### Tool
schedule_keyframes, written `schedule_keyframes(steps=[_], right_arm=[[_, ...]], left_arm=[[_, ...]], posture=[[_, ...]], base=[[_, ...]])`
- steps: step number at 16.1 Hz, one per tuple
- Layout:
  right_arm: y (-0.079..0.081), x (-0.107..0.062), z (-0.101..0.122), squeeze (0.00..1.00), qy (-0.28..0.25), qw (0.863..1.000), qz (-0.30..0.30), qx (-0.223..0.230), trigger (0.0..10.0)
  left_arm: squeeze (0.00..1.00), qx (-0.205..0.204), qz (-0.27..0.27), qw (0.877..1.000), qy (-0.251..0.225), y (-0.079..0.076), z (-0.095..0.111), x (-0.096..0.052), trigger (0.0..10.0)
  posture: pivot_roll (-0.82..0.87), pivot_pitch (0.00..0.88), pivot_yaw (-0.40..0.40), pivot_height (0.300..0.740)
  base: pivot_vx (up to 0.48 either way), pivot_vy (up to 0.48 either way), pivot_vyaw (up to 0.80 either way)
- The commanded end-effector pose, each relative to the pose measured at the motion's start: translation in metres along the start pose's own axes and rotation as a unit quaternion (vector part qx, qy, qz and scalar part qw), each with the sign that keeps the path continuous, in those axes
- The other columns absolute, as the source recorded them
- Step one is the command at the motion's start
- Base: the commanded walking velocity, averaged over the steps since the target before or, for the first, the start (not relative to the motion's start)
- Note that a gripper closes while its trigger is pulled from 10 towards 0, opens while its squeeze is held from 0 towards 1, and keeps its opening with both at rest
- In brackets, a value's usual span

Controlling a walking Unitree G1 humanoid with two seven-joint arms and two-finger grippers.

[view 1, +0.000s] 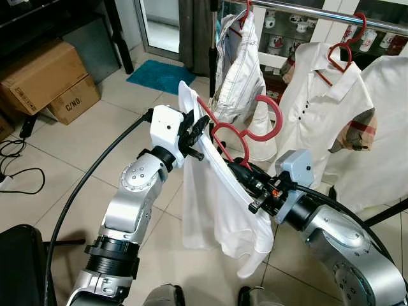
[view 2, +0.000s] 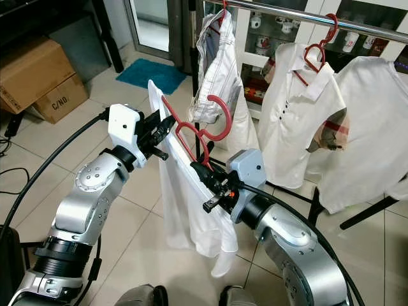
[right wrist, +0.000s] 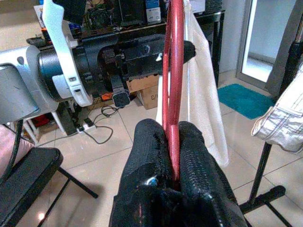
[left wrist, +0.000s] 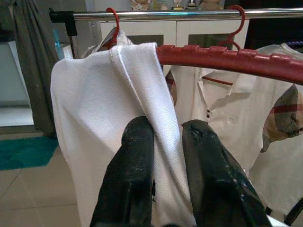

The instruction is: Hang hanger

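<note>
A red hanger [view 1: 220,135] carries a white shirt [view 1: 210,210] and is held up in front of me, with its hook [view 1: 275,116] pointing toward the clothes rail [view 1: 319,14]. My right gripper [view 1: 247,173] is shut on the hanger's lower bar; the red bar [right wrist: 174,71] runs up from between its fingers. My left gripper [view 1: 201,129] is at the hanger's upper end, and in the left wrist view its fingers [left wrist: 139,142] pinch a fold of the shirt [left wrist: 94,104] just below the ribbed red arm [left wrist: 227,59].
Two shirts on red hangers [view 1: 331,95] and a pale garment [view 1: 239,70] hang on the rail. The rack's black post [view 1: 212,48] and foot [view 1: 389,213] stand close. At the left are cardboard boxes [view 1: 44,76], a teal mat [view 1: 159,75], floor cables [view 1: 16,172] and a black seat [view 1: 19,268].
</note>
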State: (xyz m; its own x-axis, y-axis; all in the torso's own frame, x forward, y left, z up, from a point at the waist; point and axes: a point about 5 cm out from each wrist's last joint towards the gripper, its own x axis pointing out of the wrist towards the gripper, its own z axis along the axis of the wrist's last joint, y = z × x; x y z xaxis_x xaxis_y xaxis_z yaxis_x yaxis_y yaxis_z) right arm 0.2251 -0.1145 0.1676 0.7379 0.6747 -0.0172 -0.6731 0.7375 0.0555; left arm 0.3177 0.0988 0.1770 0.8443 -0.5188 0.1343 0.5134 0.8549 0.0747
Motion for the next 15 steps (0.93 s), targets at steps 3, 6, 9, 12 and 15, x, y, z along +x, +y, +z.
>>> schedule_keyframes(steps=[3, 6, 9, 12, 15], right_arm=[[0.004, -0.002, 0.010, 0.00, -0.031, 0.999, 0.009, -0.002, 0.0], [0.004, -0.002, 0.009, 0.00, -0.031, 1.000, 0.005, -0.002, 0.0], [-0.007, 0.000, 0.005, 0.00, 0.008, 0.998, -0.038, -0.039, 0.0], [-0.028, 0.002, -0.004, 0.00, 0.076, 0.988, -0.105, -0.083, 0.0], [-0.038, 0.000, -0.008, 0.00, 0.115, 0.979, -0.124, -0.117, 0.0]], left_arm=[[0.00, -0.008, -0.006, 1.000, 0.006, 0.001, -0.003, -0.001, 0.0], [0.00, -0.010, -0.006, 1.000, 0.008, 0.001, -0.004, -0.002, 0.0], [0.00, -0.007, -0.014, 1.000, 0.011, 0.003, -0.001, -0.006, 0.0], [0.00, 0.021, -0.028, 0.999, 0.038, 0.004, -0.002, -0.011, 0.0], [0.00, 0.072, -0.058, 0.993, 0.076, 0.002, -0.007, -0.019, 0.0]], posture=[[-0.08, 0.094, 0.051, 0.740], [-0.08, 0.096, 0.051, 0.740], [-0.08, 0.099, 0.049, 0.740], [-0.07, 0.108, 0.043, 0.740], [-0.07, 0.115, 0.040, 0.740]], base=[[0.000, 0.000, 0.00], [0.000, 0.000, 0.00], [0.000, 0.000, 0.00], [0.000, 0.000, 0.00], [0.000, 0.000, 0.00]])
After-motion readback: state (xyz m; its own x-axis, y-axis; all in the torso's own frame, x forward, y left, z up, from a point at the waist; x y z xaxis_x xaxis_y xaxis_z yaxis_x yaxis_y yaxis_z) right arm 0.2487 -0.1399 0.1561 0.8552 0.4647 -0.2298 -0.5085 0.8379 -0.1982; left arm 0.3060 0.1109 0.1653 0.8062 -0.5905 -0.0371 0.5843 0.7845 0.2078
